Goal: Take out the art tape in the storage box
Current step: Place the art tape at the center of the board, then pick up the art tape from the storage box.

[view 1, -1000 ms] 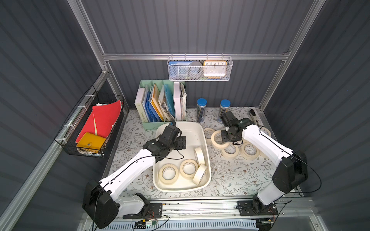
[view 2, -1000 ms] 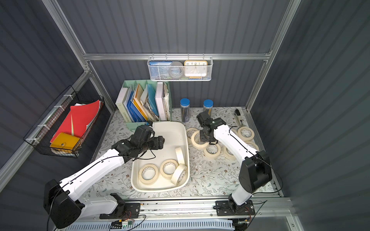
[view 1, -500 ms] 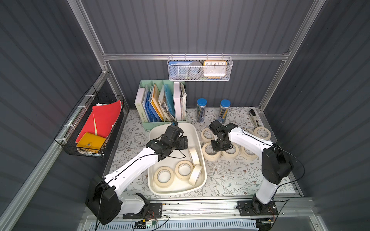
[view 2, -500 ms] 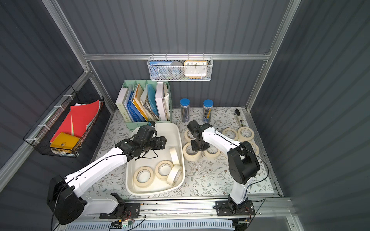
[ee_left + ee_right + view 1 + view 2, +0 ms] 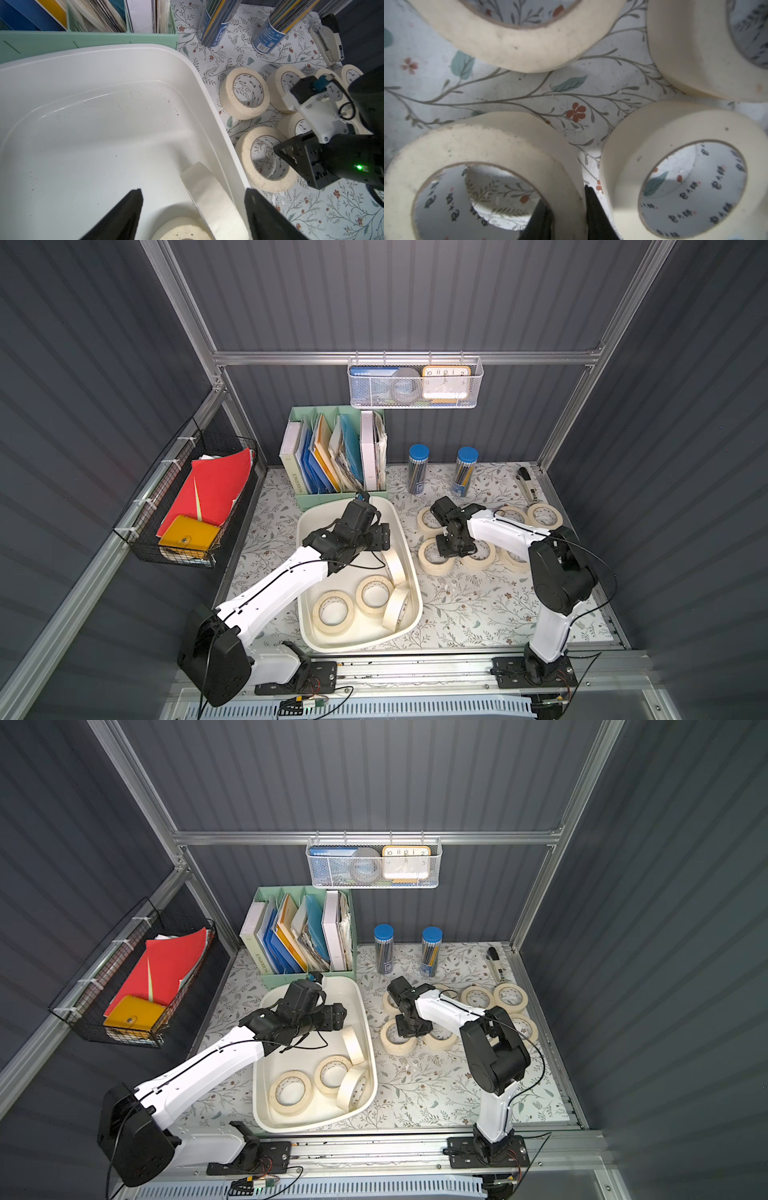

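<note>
Right fingers (image 5: 596, 218) clamp art tape (image 5: 483, 143), bases cropped.

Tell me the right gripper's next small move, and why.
Probably open the right gripper: its jaws pinch the wall of a tape roll that seems to lie flat on the mat, already outside the storage box, so letting go would finish that roll.

Both top views look down; wrist views closely share art tape (image 5: 483, 143).
</note>
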Available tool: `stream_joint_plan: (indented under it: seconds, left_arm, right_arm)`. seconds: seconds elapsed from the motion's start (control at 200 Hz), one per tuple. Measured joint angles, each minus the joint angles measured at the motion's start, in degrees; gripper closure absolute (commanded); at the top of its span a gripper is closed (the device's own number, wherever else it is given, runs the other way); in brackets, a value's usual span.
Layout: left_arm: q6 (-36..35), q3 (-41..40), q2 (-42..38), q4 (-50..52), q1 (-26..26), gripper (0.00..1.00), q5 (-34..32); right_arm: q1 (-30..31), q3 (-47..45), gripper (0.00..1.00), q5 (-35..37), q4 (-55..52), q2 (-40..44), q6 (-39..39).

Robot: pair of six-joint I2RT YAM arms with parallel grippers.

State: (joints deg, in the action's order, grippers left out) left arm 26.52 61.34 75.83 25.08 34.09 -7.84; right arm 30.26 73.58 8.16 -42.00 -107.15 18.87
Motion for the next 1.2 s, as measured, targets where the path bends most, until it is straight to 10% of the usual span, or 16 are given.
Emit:
stream_joint_plan:
  seconds: [0.19,0.505,1.196]
  left_arm:
    - [0.00,-0.39,0.00,-0.15,0.00,0.17,0.52]
    - [0.87,-3.69,0.00,-0.09,0.00,0.16,2.93]
    - [8.26,-18.21,-5.31,8.85,0.00,0.21,7.08]
  right_arm:
    - [-0.83,-0.66,1.00,-0.07,2.67,-0.79,0.42]
    - [-1.36,-1.92,0.54,0.79,4.50,0.24,0.55]
    - [-1.05,1.77,0.36,-3.72,-2.34,17.51,-2.34]
